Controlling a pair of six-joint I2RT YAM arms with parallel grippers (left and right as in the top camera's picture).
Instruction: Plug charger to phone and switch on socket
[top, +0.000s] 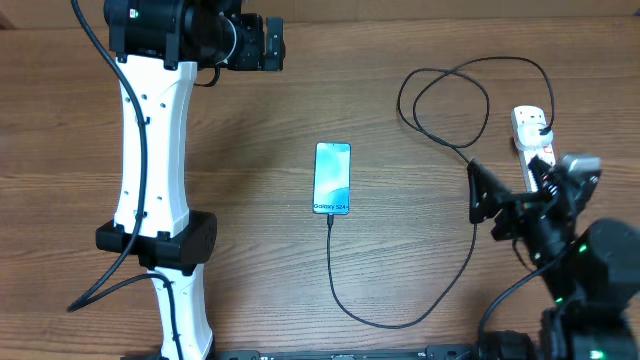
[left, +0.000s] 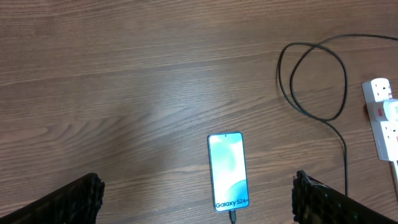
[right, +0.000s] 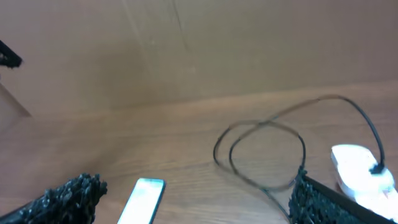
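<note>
The phone (top: 332, 178) lies flat mid-table, its screen glowing light blue. The charger (top: 400, 322), a thin black cable, meets the phone's bottom edge with its plug tip (left: 232, 216), curves toward the front, then climbs in loops (top: 450, 95) to the white socket (top: 530, 128) at the right. My left gripper (top: 270, 43) is open, high at the back left; its view looks down on the phone (left: 227, 171) and the socket (left: 382, 118). My right gripper (top: 512, 185) is open next to the socket, holding nothing, with the phone (right: 143, 200), cable loops (right: 261, 152) and socket (right: 360, 168) ahead of it.
The left arm's white links (top: 150, 160) stretch along the table's left side. A brown wall (right: 199, 50) rises behind the table's far edge. The cable's long slack loop lies between the phone and the right arm.
</note>
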